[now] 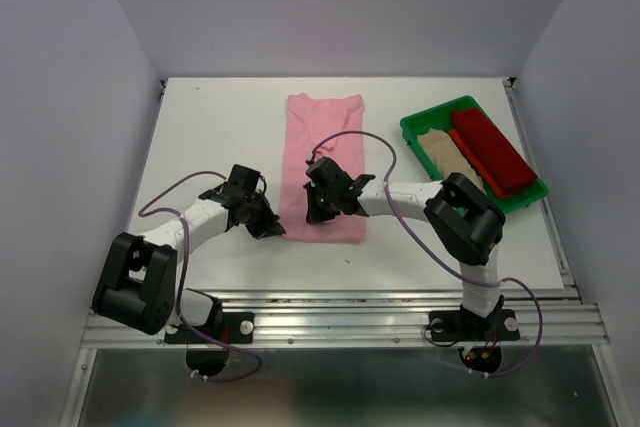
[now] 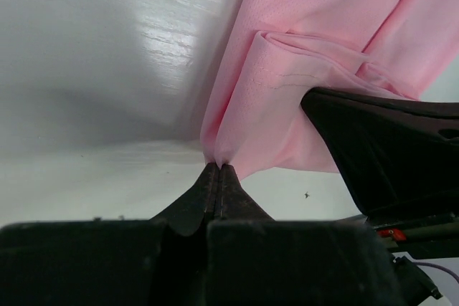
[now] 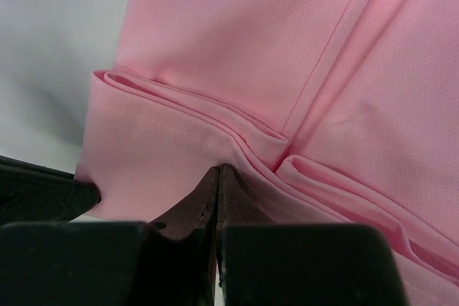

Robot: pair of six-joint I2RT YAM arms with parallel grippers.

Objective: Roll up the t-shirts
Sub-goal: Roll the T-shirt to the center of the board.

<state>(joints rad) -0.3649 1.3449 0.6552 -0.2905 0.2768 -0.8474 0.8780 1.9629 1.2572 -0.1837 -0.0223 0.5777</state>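
A light pink t-shirt, folded into a long strip, lies on the white table and runs away from the arms. Its near hem is turned up into a small fold. My left gripper is at the near left corner, shut on a pinch of the pink cloth. My right gripper is just to its right at the near hem, its fingertips shut on the folded edge. A dark red t-shirt and a beige one lie in the green tray.
The green plastic tray stands at the back right of the table. The right gripper's black body is close beside my left gripper. White walls enclose the table on three sides.
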